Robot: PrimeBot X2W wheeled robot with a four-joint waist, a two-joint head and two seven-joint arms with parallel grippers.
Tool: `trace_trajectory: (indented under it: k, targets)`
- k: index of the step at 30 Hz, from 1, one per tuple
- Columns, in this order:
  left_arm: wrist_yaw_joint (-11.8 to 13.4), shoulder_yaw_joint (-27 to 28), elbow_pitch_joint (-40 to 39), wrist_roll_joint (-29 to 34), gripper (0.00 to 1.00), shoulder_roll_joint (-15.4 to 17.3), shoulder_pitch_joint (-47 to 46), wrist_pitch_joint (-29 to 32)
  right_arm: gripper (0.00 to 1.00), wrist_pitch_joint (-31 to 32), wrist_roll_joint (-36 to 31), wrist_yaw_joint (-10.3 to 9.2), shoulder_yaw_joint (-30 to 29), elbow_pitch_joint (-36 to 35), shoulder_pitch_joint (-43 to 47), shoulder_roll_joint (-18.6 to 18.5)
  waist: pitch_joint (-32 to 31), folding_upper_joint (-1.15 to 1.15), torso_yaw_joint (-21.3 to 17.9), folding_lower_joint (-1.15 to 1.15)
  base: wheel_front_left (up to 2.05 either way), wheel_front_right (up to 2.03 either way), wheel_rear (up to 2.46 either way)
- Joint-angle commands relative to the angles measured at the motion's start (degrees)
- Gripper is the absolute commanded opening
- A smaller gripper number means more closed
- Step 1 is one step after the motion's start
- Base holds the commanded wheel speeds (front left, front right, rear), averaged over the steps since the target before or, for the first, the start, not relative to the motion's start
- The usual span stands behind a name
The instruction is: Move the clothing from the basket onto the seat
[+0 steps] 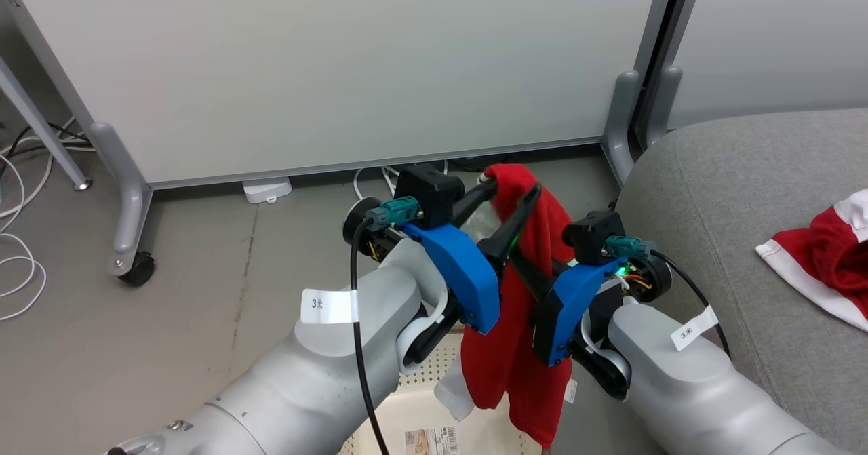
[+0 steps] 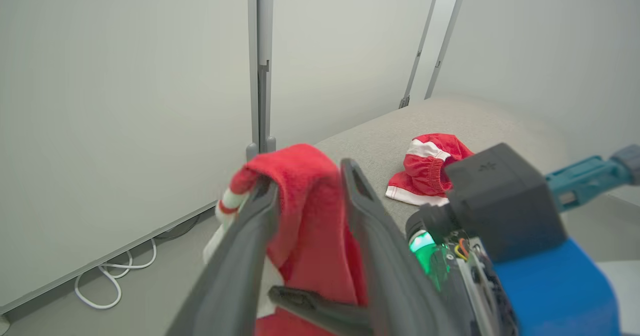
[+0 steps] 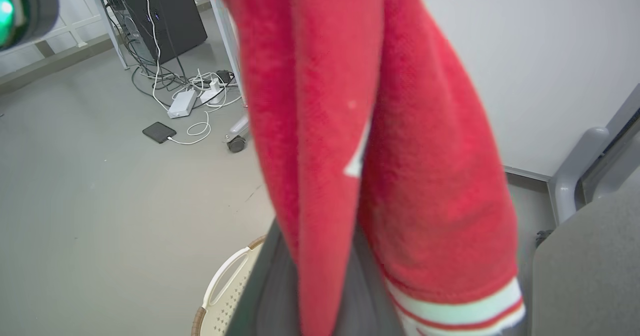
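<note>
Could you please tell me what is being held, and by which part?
The right gripper is shut on the red soft-fabric garment with white striped trim, pinching its upper part. The left gripper is open; the garment's top fold drapes over one finger.

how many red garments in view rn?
2. One red garment hangs over the laundry basket; the other garment lies on the grey sofa. More may be hidden in the basket.

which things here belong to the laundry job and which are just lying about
Job: hanging red garment; red-and-white garment on the sofa; basket

Lying about: white cables; white power brick; partition panels
</note>
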Motion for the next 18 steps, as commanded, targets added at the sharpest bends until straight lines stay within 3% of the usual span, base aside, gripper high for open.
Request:
trace_trajectory:
  k: [1, 8, 18]
  targets:
    - [-0.2, 0.4, 0.3, 0.4, 1.0, 0.0, 0.6, -0.3, 0.0, -0.4, 0.4, 0.01, 0.2, 0.1, -0.9, -0.3, 0.0, 0.0, 0.0, 0.0, 0.0, 0.0, 0.0]
    - [-0.2, 4.4, 0.1, 4.6, 1.0, 0.1, 2.7, -0.3, 0.0, -0.8, 1.4, 0.01, 0.9, 0.5, -1.3, -0.4, 0.0, 0.0, 0.0, 0.0, 0.0, 0.0, 0.0]
    - [-0.3, 12.9, -4.0, 12.7, 1.0, 3.0, 11.2, -0.2, 0.0, -1.3, 2.1, 0.01, 1.1, 0.1, -2.0, -1.3, 0.6, 0.0, 0.1, 0.0, 0.0, 0.0, 0.0]
